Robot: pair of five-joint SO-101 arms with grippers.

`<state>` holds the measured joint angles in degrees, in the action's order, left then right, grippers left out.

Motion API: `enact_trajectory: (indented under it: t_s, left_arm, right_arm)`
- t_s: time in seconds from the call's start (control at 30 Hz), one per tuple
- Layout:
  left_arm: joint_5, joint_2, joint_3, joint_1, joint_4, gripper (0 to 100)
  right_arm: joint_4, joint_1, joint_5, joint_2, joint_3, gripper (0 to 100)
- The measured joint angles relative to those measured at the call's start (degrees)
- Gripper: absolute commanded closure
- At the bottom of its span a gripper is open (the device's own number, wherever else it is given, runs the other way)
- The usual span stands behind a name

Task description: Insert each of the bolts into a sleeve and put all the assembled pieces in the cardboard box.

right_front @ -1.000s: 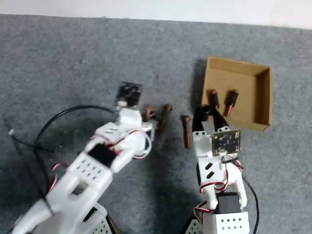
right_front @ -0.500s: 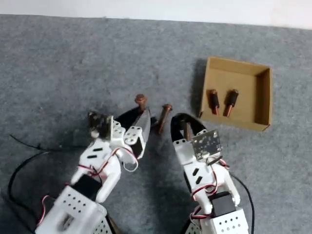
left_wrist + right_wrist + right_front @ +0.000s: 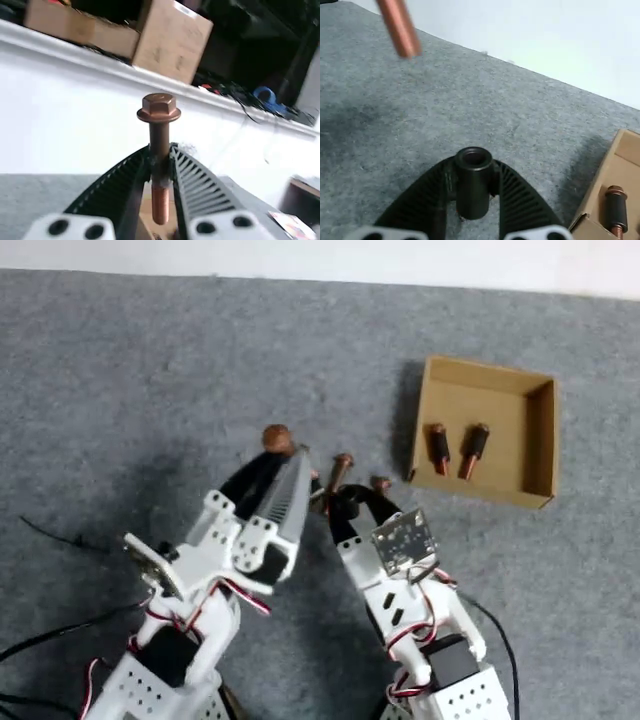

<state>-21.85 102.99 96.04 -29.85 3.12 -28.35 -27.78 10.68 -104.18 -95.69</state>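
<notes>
Above the grey surface (image 3: 150, 370), my left end effector (image 3: 160, 150) is pinching the stiff, probably slippery copper hex bolt (image 3: 159, 127) mid-shank; my right end effector (image 3: 472, 170) is clasping the black tubular sleeve (image 3: 471, 192).

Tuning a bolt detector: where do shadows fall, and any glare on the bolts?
High view: the box throws a dark shadow on the mat along its left side. Right wrist view: that shadow darkens the mat beside the box; the sleeve is dull black. Left wrist view: the bolt has a soft sheen, no glare.
</notes>
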Motion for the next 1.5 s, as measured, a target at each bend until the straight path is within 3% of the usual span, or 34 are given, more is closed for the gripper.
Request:
enact_trajectory:
  t_s: [0.13, 0.7, 0.97, 1.4, 1.5]
  left_arm:
    - [0.1, 0.1, 0.0, -3.1, -1.3, 99]
    - [0.0, 0.1, 0.0, -3.5, -4.5, 99]
    - [0.0, 0.1, 0.0, -3.5, -6.0, 99]
    - [-0.1, 0.1, 0.0, -3.5, -7.2, 99]
    - [-0.1, 0.1, 0.0, -0.2, -7.2, 99]
  right_arm:
    - [0.0, -0.4, 0.0, 0.0, 0.0, 99.4]
    - [0.0, -0.3, 0.1, 0.0, 0.0, 99.4]
    - [0.2, -1.0, 12.8, 0.0, 0.0, 99.4]
    - [1.6, -5.0, 13.7, 0.0, 0.0, 99.4]
    - [1.6, -5.5, 13.7, 0.0, 0.0, 99.4]
